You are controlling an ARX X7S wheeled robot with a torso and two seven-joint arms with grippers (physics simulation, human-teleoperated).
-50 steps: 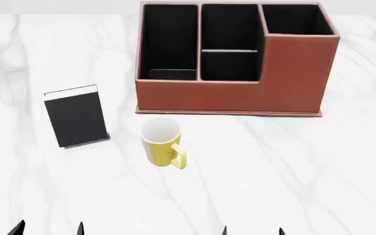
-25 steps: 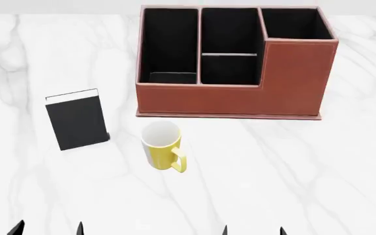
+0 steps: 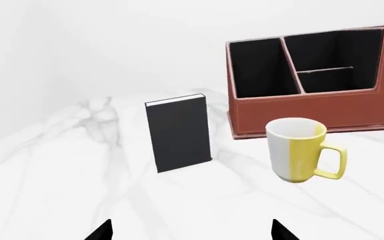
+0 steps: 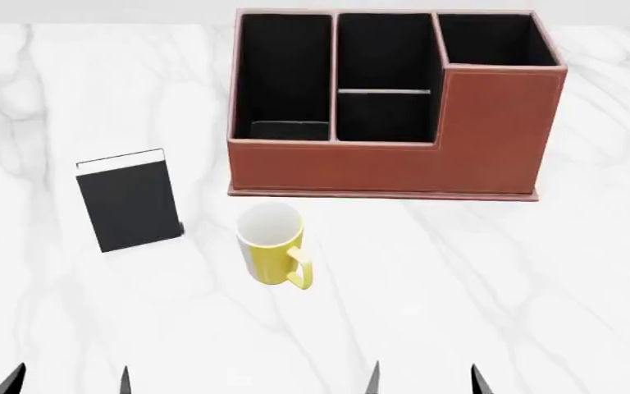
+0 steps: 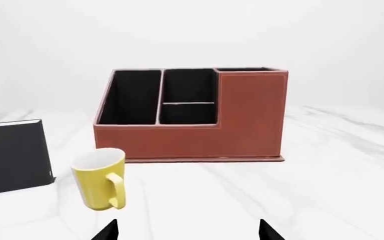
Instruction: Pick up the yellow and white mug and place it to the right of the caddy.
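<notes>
Yellow and white mug point(image 4: 270, 243) is sitting upright on the marble counter point(image 4: 490, 279), just in front of the caddy point(image 4: 392, 107) near its left end, handle pointing toward me and slightly right. Black book-like slab point(image 4: 129, 199) is standing to the mug's left, apart from it. I'm holding both arms low at the near edge; left fingers point(image 4: 11, 379) and right fingers point(image 4: 476, 380) are both spread, gripping nothing, only tips showing.

Risks I'm seeing: mug is nearer my left arm but the goal is right of the caddy, so a left-arm carry is looking like a long cross-reach past the caddy's front wall. A clipped handle could spin or tip the mug. A wide left approach could knock the slab over. Setting down too close could bump the caddy's right side.
</notes>
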